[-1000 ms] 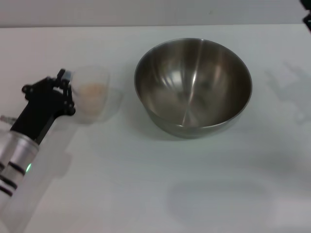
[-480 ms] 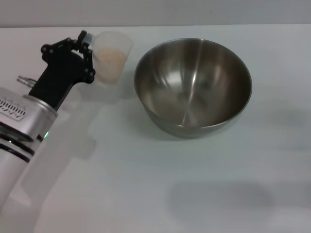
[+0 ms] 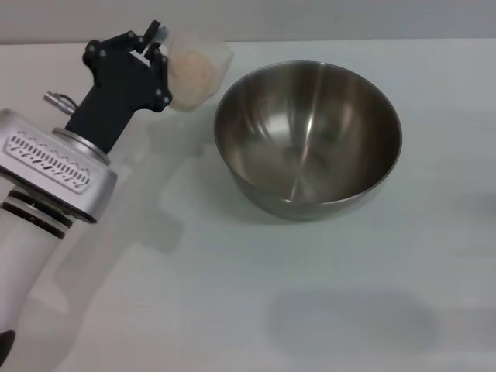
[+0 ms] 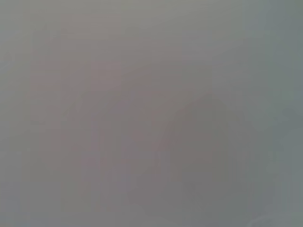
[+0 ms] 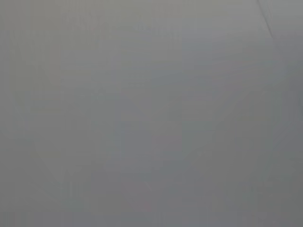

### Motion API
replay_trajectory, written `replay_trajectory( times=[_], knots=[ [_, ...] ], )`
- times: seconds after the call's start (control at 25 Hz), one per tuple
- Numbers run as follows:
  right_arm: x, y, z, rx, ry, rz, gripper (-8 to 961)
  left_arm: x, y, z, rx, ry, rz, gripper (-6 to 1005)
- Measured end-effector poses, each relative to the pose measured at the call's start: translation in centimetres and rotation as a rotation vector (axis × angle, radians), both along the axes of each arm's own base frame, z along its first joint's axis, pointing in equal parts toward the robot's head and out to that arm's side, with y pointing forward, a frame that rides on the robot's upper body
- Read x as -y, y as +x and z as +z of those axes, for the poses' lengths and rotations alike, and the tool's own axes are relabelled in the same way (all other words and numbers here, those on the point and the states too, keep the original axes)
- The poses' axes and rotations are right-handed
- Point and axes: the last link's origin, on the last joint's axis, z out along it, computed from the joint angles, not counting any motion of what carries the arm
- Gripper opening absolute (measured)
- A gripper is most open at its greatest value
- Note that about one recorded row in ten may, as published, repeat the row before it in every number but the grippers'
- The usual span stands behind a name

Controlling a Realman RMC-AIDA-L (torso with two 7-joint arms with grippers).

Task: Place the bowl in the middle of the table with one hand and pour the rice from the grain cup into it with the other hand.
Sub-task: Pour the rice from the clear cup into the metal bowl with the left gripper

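A plain white flat desk [image 3: 256, 310] fills the head view. On it, near the middle and slightly toward the far edge, stands a large round stainless-steel bowl [image 3: 308, 139], upright, its shiny brushed inside bare.

From the near left corner a white cylindrical left arm [image 3: 46, 194] with black bands reaches diagonally toward the far side. Its black left gripper [image 3: 159, 58] sits just left of the bowl, with its jaws pinching a small clear frosted plastic grain cup [image 3: 198, 70]. The cup is held off the desk, close beside the bowl's left rim but apart from it, and appears slightly tilted. Inside it lies a loose heap of pale beige rice [image 3: 194, 74].

Both wrist views show only a flat grey blur. The right gripper does not appear in any view.
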Motion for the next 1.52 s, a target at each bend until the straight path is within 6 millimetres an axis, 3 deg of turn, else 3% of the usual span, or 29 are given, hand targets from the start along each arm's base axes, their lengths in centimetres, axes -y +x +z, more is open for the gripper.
replay_trajectory(
  times=[0.64, 0.88, 1.52],
  knots=[
    [-0.1, 0.1, 0.0, 0.001, -0.005, -0.002, 607, -0.7, 3.3, -2.1, -0.273, 0.078, -0.132, 33],
    [-0.2, 0.1, 0.1, 0.001, -0.004, -0.002, 607, -1.0, 4.8, -3.0, -0.495, 0.188, -0.219, 32],
    [-0.5, -0.2, 0.2, 0.002, 0.001, 0.011, 607, 0.5, 5.3, -5.6, -0.939, 0.363, -0.442, 33]
  ],
)
